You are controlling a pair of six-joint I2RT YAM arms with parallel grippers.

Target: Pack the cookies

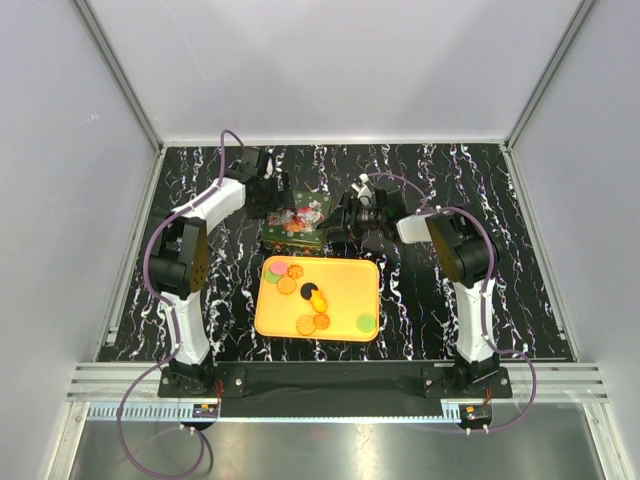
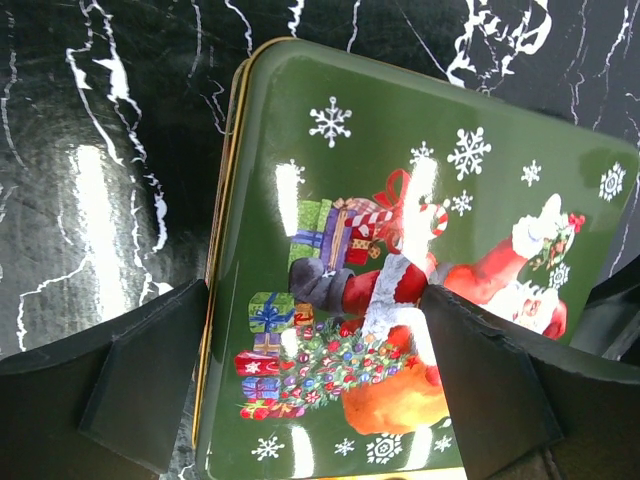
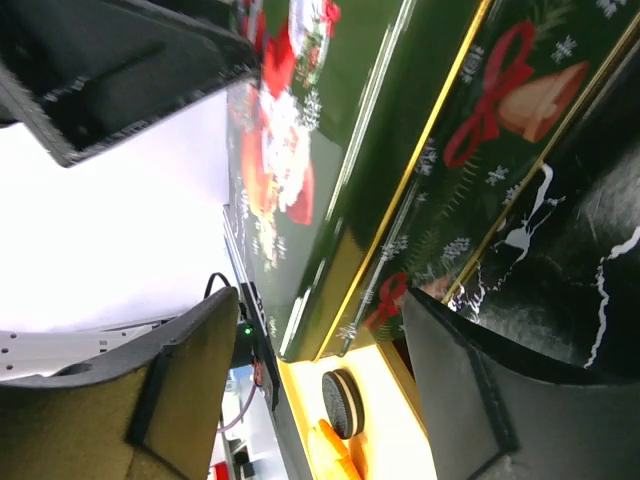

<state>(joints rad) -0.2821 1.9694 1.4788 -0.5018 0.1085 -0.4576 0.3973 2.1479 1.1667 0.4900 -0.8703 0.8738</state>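
Desk: black with white marble veining point(image 1: 450, 300), closed in by plain grey walls.
Left end effector point(image 2: 315, 310): its 2 fingers are spread wide over the green Christmas tin point(image 2: 400, 150). One finger point(image 2: 150, 390) sits just past the tin's gold-rimmed edge and the other is above the Santa picture on the lid. Whether either finger touches the tin cannot be told.
Left arm: it is raised at the elbow and reaches forward and inward, so its end effector point(image 1: 268, 195) sits at the far-left side of the tin point(image 1: 293, 228).
Right end effector point(image 3: 320, 305): its fingers are apart with nothing gripped. The tin's side wall point(image 3: 430, 180), with red bows and a gold rim, lies in the gap. Contact is not clear.
Right arm: it bends inward from the right and stays low, with its end effector point(image 1: 340, 215) at the tin's right side.
Cookies point(image 1: 305, 325): they lie loose on the orange tray point(image 1: 345, 280), which is just in front of the tin. They are orange, pink, green, yellow and black.
Wrist detail: 1 black sandwich cookie point(image 3: 343, 403) rests on the tray point(image 3: 400, 440), close under the tin's edge.
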